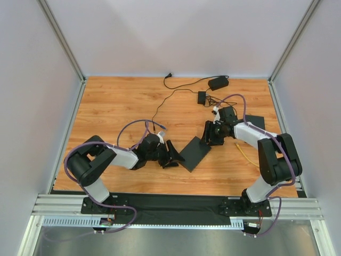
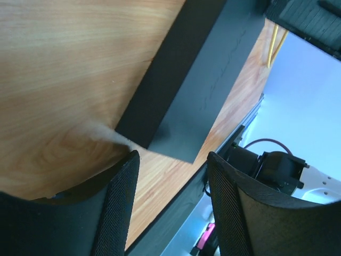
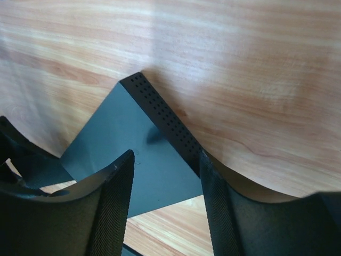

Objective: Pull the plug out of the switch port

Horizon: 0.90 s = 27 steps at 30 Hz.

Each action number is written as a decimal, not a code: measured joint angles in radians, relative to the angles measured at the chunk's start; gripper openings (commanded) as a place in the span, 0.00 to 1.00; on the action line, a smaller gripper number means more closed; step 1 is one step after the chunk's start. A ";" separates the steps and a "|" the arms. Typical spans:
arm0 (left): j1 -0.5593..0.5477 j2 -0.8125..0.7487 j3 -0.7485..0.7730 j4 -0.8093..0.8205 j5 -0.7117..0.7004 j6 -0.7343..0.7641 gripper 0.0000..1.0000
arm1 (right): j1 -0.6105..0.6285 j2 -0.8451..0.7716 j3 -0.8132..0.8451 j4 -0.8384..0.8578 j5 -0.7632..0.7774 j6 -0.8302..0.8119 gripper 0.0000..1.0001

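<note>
Right gripper (image 1: 209, 136), jaws parted and empty, hangs over the far-right corner of the switch (image 1: 194, 153), and the left gripper (image 1: 174, 154), likewise apart and empty, faces its near-left corner, so the box's long axis runs from one gripper to the other. Flat on the table (image 1: 117, 106) between them, the switch is a thin matt black oblong with one perforated side; sockets and plug are hidden, but a yellow cable (image 1: 244, 154) lies to its right, nearer the right arm (image 1: 266, 146).
</note>
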<state>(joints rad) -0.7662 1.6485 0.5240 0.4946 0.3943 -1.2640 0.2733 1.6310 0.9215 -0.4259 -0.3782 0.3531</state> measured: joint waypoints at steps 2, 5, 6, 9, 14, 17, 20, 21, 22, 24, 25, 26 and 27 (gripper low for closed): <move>0.000 0.024 0.000 0.021 0.002 -0.014 0.62 | -0.003 0.000 -0.027 0.023 -0.014 0.010 0.50; 0.000 0.051 0.000 0.052 0.018 -0.036 0.61 | -0.006 -0.002 -0.072 0.066 -0.037 0.031 0.47; 0.000 0.058 0.000 0.061 0.024 -0.041 0.61 | -0.009 -0.006 -0.081 0.084 -0.042 0.040 0.46; 0.001 0.070 0.000 0.076 0.035 -0.055 0.61 | -0.009 -0.018 -0.107 0.130 -0.044 0.062 0.45; 0.027 0.072 0.000 0.060 0.073 -0.051 0.60 | 0.030 -0.035 -0.142 0.211 -0.014 0.106 0.45; 0.067 0.066 0.000 0.024 0.115 -0.037 0.60 | 0.081 -0.031 -0.144 0.264 0.031 0.131 0.44; 0.117 0.037 0.005 -0.060 0.146 0.005 0.60 | 0.134 -0.020 -0.141 0.311 0.074 0.166 0.43; 0.136 0.021 0.010 -0.107 0.150 0.029 0.61 | 0.153 -0.013 -0.138 0.327 0.086 0.180 0.43; 0.156 0.002 0.019 -0.163 0.147 0.058 0.60 | 0.171 -0.004 -0.134 0.340 0.096 0.196 0.42; 0.190 -0.030 0.044 -0.274 0.133 0.117 0.62 | 0.198 0.013 -0.124 0.366 0.109 0.226 0.42; 0.207 -0.049 0.064 -0.342 0.113 0.153 0.62 | 0.211 0.023 -0.118 0.379 0.112 0.244 0.41; 0.224 -0.066 0.087 -0.410 0.083 0.191 0.63 | 0.223 0.033 -0.111 0.386 0.116 0.261 0.41; 0.236 -0.075 0.109 -0.465 0.057 0.223 0.63 | 0.234 0.042 -0.103 0.390 0.116 0.278 0.41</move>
<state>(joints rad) -0.5301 1.5738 0.6334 0.0296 0.4515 -1.0409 0.5072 1.6730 0.8181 -0.0357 -0.2619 0.6308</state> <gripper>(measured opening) 0.621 0.414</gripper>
